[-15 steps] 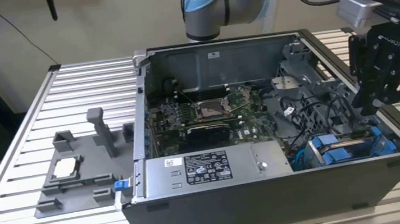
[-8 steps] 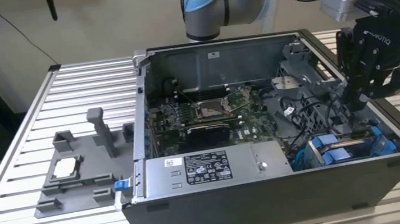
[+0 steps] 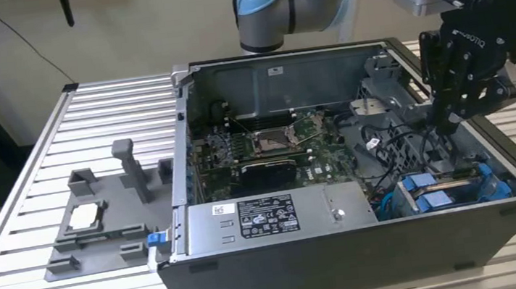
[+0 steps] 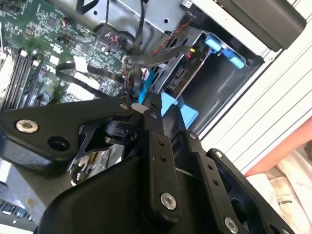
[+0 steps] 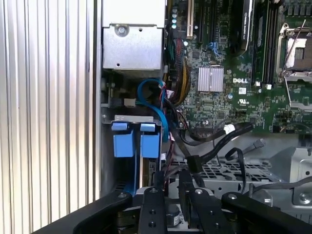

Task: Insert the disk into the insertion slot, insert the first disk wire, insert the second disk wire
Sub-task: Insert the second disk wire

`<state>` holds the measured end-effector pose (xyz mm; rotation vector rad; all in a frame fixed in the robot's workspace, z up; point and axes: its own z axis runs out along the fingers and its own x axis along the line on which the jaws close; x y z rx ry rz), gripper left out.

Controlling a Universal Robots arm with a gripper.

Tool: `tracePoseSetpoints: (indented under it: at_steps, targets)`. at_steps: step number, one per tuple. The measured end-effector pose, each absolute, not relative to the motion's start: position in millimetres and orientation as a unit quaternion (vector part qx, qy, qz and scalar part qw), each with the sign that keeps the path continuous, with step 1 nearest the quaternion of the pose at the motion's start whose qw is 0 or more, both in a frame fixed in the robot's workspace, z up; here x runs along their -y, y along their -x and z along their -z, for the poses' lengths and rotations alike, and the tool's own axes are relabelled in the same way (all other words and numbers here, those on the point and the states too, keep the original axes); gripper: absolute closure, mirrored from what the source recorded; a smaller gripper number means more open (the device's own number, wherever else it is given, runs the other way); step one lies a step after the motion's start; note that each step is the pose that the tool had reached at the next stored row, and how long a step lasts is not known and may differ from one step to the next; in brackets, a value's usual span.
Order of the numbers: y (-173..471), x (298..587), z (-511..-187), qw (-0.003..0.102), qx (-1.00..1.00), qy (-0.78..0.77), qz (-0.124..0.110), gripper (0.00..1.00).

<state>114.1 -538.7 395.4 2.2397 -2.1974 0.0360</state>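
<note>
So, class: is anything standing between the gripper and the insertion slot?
Yes. A bundle of black cables and a blue cable hang right beside the insertion slot, between it and the gripper.

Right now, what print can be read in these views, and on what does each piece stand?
Supply label: fine print, too small to read.
Gripper: white maker's mark on its body, not quoted here.
Board: white maker's mark and small stickers, fine print unreadable.
</note>
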Motion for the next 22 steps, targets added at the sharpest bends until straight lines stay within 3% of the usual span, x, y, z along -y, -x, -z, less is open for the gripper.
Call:
tracePoseSetpoints:
  at_steps: [17,22]
  targets:
    - [-104,524,-403,-0.001,0.7,-0.714,-0.01,0.73]
    - [-96,523,-401,-0.015,0.699,-0.715,-0.025,0.73]
